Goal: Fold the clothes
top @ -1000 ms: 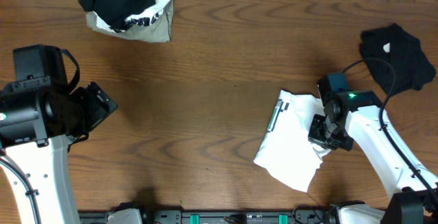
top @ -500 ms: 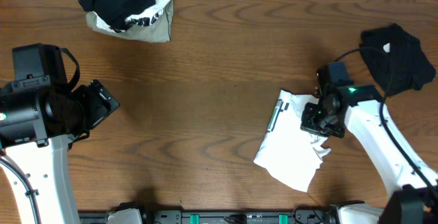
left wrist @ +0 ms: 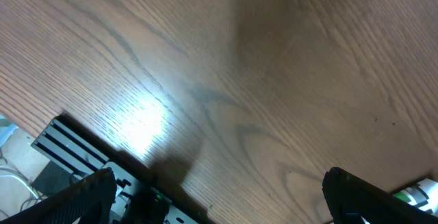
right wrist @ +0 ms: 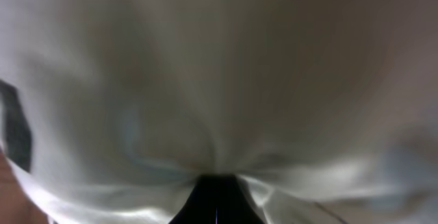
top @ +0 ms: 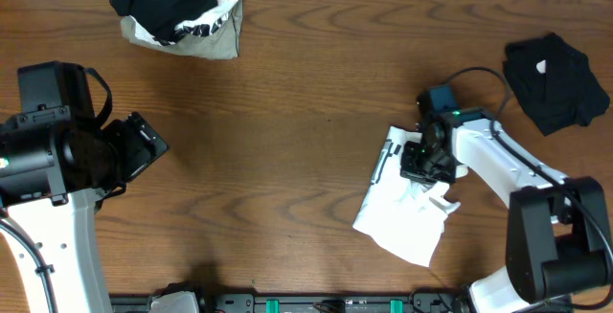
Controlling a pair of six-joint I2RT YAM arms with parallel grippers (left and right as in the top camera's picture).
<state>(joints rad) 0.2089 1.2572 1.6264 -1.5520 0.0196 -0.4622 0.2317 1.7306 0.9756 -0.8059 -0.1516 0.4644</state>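
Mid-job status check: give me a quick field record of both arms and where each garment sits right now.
left end effector: open, above bare table, holding nothing
right end effector: shut on white T-shirt, cloth bunched at its tips
white T-shirt: crumpled, right of centre; dark striped mark facing up
black garment: far right, apart from the shirt, clear of both arms
garment pile: far left corner; black on top of white printed and olive-grey pieces
fold state: shirt partly folded
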